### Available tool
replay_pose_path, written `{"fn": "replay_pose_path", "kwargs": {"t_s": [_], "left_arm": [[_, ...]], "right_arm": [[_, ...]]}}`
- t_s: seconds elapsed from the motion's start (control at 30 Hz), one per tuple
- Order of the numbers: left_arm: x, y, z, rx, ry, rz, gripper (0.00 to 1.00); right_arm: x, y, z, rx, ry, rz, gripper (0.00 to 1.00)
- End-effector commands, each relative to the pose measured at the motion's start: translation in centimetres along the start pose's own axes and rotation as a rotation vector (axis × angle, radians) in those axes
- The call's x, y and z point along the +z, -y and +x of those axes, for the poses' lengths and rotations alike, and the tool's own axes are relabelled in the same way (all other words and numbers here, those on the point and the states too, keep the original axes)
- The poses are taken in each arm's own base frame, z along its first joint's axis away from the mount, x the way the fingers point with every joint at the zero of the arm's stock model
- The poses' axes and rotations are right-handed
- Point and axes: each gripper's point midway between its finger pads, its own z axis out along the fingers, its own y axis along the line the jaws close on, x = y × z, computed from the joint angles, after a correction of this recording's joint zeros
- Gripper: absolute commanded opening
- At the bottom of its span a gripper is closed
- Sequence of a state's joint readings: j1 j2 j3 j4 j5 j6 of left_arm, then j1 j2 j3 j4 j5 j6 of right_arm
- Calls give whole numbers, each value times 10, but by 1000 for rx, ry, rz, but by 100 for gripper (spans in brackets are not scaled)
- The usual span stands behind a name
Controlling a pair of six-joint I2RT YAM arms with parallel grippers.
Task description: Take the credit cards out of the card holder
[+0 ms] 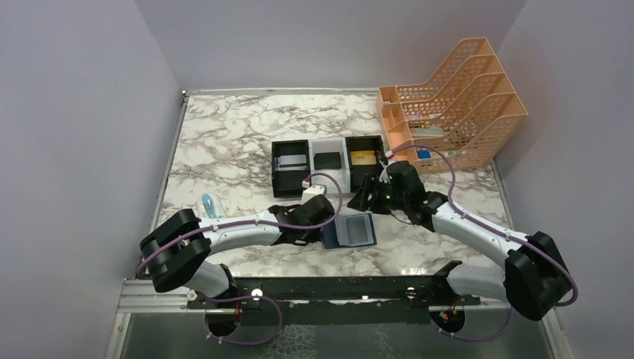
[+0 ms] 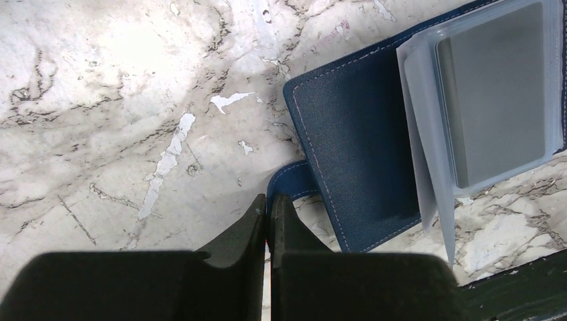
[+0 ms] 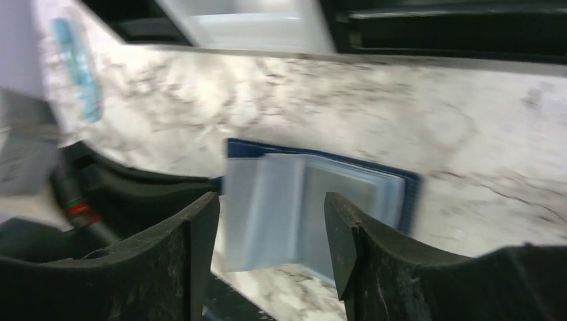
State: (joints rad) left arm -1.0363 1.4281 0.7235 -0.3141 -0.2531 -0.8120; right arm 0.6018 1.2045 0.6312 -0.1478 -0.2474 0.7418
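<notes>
Left gripper (image 2: 269, 199) closed at card holder (image 2: 348, 147) tab (arm stretched low), right gripper (image 3: 271, 200) parted, empty, angled above.

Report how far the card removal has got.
Done: a gold card lies in the right black tray, and a black card lies in the white tray. In hand: the left gripper, jaws shut, pinches the tab of the open card holder. The right gripper hovers near it, jaws open and empty. Left: at least one grey card sits in a clear pocket.
</notes>
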Motion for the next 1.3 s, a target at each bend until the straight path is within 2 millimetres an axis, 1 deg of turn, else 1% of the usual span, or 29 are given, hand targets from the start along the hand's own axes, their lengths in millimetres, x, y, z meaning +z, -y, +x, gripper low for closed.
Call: {"fn": "replay_pose_path", "kwargs": {"t_s": [0.0, 0.1, 0.2, 0.3, 0.4, 0.57, 0.8, 1.03, 1.17, 1.27], "left_arm": [[2, 7, -3, 20, 3, 14, 0], [2, 8, -4, 23, 4, 16, 0], [2, 8, -4, 25, 2, 14, 0], [2, 9, -4, 27, 1, 16, 0], [2, 9, -5, 26, 3, 16, 0], [2, 9, -4, 29, 0, 15, 0], [3, 11, -5, 36, -4, 19, 0], [3, 9, -5, 38, -3, 16, 0], [3, 8, -4, 41, -5, 13, 0], [2, 8, -4, 39, -5, 13, 0]], "right_arm": [[-11, 66, 22, 12, -32, 292, 57], [-7, 59, 32, 23, -66, 232, 50], [-3, 54, 43, 46, -105, 182, 47], [0, 59, 51, 54, -140, 195, 46], [3, 61, 54, 46, -156, 194, 45], [5, 52, 55, 33, -163, 137, 41], [9, 47, 56, 38, -184, 115, 39], [0, 53, 42, 27, -123, 179, 42], [-3, 57, 44, 25, -123, 202, 42], [-2, 60, 50, 30, -144, 206, 42]]}}
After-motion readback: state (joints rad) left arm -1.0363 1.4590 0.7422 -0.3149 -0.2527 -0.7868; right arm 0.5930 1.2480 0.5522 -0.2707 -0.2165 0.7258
